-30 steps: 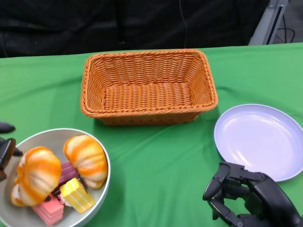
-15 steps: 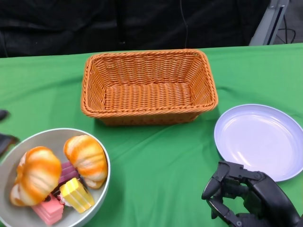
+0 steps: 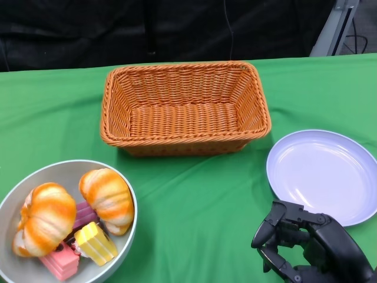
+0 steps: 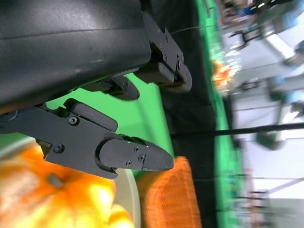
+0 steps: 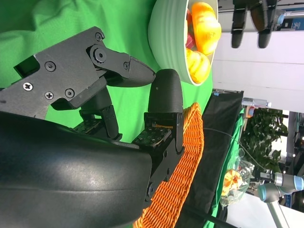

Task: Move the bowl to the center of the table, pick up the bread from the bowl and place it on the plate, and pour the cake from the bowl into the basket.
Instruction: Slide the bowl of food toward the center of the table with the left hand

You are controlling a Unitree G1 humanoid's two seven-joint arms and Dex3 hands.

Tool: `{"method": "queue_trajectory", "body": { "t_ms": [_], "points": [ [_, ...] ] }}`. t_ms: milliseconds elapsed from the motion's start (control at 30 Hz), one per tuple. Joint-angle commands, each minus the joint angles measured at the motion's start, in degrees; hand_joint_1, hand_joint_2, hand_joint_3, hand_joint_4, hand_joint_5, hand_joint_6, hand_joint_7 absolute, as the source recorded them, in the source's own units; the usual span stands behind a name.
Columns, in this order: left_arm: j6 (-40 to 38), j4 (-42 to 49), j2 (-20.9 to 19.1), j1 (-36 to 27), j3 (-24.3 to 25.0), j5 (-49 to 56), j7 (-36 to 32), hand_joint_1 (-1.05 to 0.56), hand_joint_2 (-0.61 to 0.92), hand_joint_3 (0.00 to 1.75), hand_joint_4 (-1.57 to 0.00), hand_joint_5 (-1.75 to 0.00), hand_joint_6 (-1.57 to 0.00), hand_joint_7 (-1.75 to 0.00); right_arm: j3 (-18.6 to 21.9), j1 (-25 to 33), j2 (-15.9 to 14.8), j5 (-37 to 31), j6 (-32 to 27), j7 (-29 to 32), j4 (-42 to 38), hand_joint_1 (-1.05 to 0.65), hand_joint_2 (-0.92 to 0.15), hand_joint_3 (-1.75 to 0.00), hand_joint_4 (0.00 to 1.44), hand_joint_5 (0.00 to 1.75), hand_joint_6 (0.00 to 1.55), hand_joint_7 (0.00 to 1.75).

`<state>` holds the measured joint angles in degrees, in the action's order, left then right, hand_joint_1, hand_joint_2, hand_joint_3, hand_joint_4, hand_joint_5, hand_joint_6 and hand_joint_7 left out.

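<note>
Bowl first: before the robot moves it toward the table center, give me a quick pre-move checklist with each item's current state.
1. Bowl upright, holding both bread rolls and the cake pieces: ok.
2. Bowl at table center: not ok, it sits at the near left corner.
3. Left hand gripping the bowl: not ok; its fingers are apart beside the rim, holding nothing.
4. Right hand clear of the bowl's path: ok, it rests low on the right, holding nothing.
5. Basket free to take cake: ok.
6. Plate free to take bread: ok.
</note>
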<state>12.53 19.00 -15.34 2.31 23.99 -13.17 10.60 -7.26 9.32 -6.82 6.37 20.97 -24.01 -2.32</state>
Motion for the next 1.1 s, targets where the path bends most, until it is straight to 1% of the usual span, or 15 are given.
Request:
{"method": "queue_trajectory", "body": {
  "t_ms": [33, 100, 200, 267, 400, 733, 767, 800, 867, 933, 1033, 1100],
  "points": [
    [-2.7, -1.6, -2.0, -0.9, -0.7, 2.6, -2.2, -0.58, 0.92, 0.38, -0.29, -0.06, -0.28, 0.0, 0.1, 0.1, -0.1, 0.0, -0.1, 0.6, 0.7, -0.18, -0.63, -0.84, 0.72, 1.65, 0.69, 1.3],
    [-4.4, -2.4, -2.4, -1.2, -1.1, 3.5, -2.3, -0.59, 0.92, 0.39, -0.29, -0.05, -0.27, 0.0, 0.1, 0.1, -0.1, -0.1, -0.3, 0.7, 0.8, -0.18, -0.63, -0.84, 0.72, 1.64, 0.69, 1.3],
    [-9.1, -4.1, -4.3, -1.9, -2.8, 5.1, -1.2, -0.65, 0.92, 0.41, -0.26, -0.03, -0.24, 0.0, 0.1, 0.1, -0.2, 0.0, -0.3, 0.7, 0.8, -0.18, -0.63, -0.84, 0.71, 1.64, 0.69, 1.3],
    [-10.5, -4.4, -5.0, -2.0, -3.4, 5.3, -0.5, -0.67, 0.92, 0.42, -0.24, -0.02, -0.22, 0.0, 0.0, 0.1, -0.2, 0.1, -0.5, 0.7, 0.9, -0.18, -0.63, -0.84, 0.71, 1.64, 0.69, 1.3],
    [-11.4, -4.9, -5.9, -2.4, -4.2, 5.5, 0.4, -0.69, 0.92, 0.44, -0.22, -0.01, -0.21, 0.0, 0.1, 0.1, -0.2, 0.3, -0.8, 0.7, 0.9, -0.18, -0.64, -0.83, 0.71, 1.64, 0.69, 1.29],
    [-11.7, -5.1, -6.0, -2.5, -4.3, 5.4, 0.3, -0.7, 0.92, 0.45, -0.22, -0.01, -0.21, 0.0, 0.1, 0.1, -0.2, 0.3, -0.8, 0.7, 1.0, -0.18, -0.64, -0.82, 0.71, 1.64, 0.69, 1.29],
    [-14.5, -5.8, -8.0, -2.6, -5.9, 6.1, 2.7, -0.7, 0.92, 0.45, -0.22, -0.01, -0.21, 0.0, 0.0, 0.1, -0.3, 0.1, -0.9, 0.7, 1.0, -0.18, -0.64, -0.82, 0.71, 1.64, 0.69, 1.29],
    [-18.1, -6.4, -9.9, -2.5, -7.4, 5.7, 6.1, -0.75, 0.92, 0.46, -0.09, 0.0, -0.1, 0.0, 0.0, 0.0, -0.2, 0.0, -1.0, 0.8, 1.1, -0.18, -0.64, -0.82, 0.71, 1.64, 0.69, 1.29],
    [-22.9, -7.4, -12.2, -2.4, -9.0, 4.9, 10.2, -0.8, 0.92, 0.47, -0.02, 0.0, -0.03, 0.0, -0.1, -0.1, -0.2, -0.1, -1.1, 0.9, 1.1, -0.19, -0.64, -0.81, 0.71, 1.65, 0.69, 1.29],
    [-26.4, -7.9, -12.4, -1.8, -8.8, 2.7, 12.5, -0.82, 0.92, 0.45, 0.0, 0.0, 0.0, 0.0, -0.1, -0.2, -0.1, 0.0, -1.0, 0.8, 0.9, -0.19, -0.64, -0.8, 0.71, 1.65, 0.68, 1.29],
    [-28.5, -8.5, -12.4, -1.5, -8.6, 1.9, 13.6, -0.82, 0.92, 0.44, 0.0, 0.0, 0.0, 0.0, -0.2, -0.3, -0.1, 0.0, -1.0, 0.8, 0.8, -0.19, -0.65, -0.8, 0.71, 1.65, 0.68, 1.29],
    [-32.7, -8.1, -11.8, -0.4, -7.0, -2.0, 15.1, -0.82, 0.92, 0.42, 0.0, 0.0, 0.0, 0.0, -0.4, -0.4, 0.0, -0.3, -1.0, 1.0, 0.9, -0.18, -0.65, -0.8, 0.71, 1.65, 0.69, 1.3]
  ]
}}
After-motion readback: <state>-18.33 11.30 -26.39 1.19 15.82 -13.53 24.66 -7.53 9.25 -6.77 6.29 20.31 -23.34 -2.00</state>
